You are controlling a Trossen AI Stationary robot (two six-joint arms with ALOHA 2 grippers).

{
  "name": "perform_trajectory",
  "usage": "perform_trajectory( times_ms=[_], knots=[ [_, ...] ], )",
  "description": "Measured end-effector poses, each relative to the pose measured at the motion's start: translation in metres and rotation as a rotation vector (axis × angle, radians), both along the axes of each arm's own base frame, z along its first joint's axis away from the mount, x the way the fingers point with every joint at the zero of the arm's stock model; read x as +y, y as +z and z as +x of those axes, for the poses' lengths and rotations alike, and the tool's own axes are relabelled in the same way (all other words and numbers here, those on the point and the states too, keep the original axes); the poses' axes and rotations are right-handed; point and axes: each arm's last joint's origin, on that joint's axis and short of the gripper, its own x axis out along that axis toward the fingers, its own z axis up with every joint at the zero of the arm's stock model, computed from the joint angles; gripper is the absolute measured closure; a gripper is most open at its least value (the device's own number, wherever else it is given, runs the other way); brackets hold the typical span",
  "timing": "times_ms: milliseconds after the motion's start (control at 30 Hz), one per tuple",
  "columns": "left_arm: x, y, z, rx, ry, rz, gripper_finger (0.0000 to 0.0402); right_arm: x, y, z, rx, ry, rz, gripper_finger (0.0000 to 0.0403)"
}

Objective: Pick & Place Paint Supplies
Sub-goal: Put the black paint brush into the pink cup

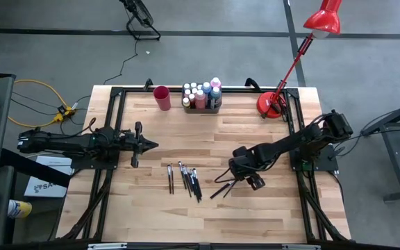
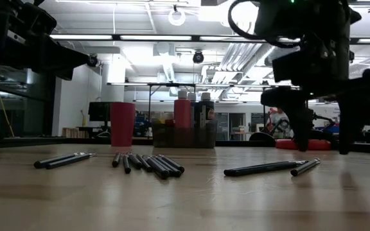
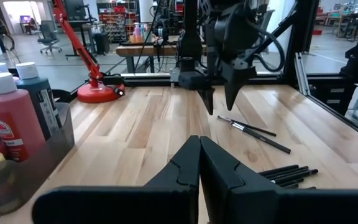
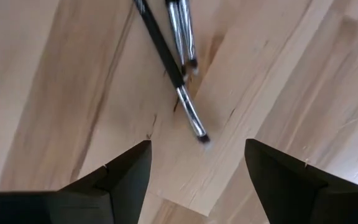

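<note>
High view: right gripper (image 1: 240, 182) hangs over the wooden table (image 1: 255, 215), fingers spread wide, nothing held. Two loose brushes (image 1: 222, 189) lie just beside it on the side facing the left arm. More brushes (image 1: 189, 180) lie in a fanned cluster farther toward the left arm, plus a separate brush pair (image 1: 171, 178) beyond those. Left gripper (image 1: 146, 145) is well apart from the tray, pointing at the table's middle, fingers pressed together, empty. Bottles (image 1: 201, 93) stand packed in the tray (image 1: 201, 109) at the far edge. Red cup (image 1: 162, 98) is just beside the tray, on the left arm's side. Red lamp (image 1: 272, 104) base sits on the tray's other side.

Low view: right gripper (image 2: 323, 144) is above the table, fingertips apart. Loose brushes (image 2: 268, 168) lie flat near it. Cluster (image 2: 148, 163) and pair (image 2: 61, 160) lie nearer the camera than the tray (image 2: 182, 135). Cup (image 2: 122, 124) is upright beside the tray.

Left wrist view: left gripper (image 3: 199, 144) is closed tip to tip, empty. Bottles (image 3: 8, 112) stand in the tray (image 3: 36, 162) close by. Right gripper (image 3: 221, 102) hovers past it, over two brushes (image 3: 253, 133).

Right wrist view: right gripper (image 4: 197, 165) is wide open with bare wood between the fingers. Brush tips (image 4: 188, 112) lie just ahead, untouched.
</note>
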Motion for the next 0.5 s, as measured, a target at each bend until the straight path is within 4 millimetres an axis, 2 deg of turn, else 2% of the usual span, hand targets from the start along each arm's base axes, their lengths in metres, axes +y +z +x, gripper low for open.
perform_trajectory(
  times_ms=[233, 500],
  knots=[
    [0.000, 0.000, 0.000, 0.000, 0.000, 0.000, 0.0398, -0.002, -0.011, -0.005, -0.017, 0.003, -0.006, 0.0151],
    [0.000, 0.000, 0.000, 0.000, 0.000, 0.000, 0.0398, -0.001, -0.012, -0.002, -0.072, 0.003, -0.001, 0.0151]
  ],
)
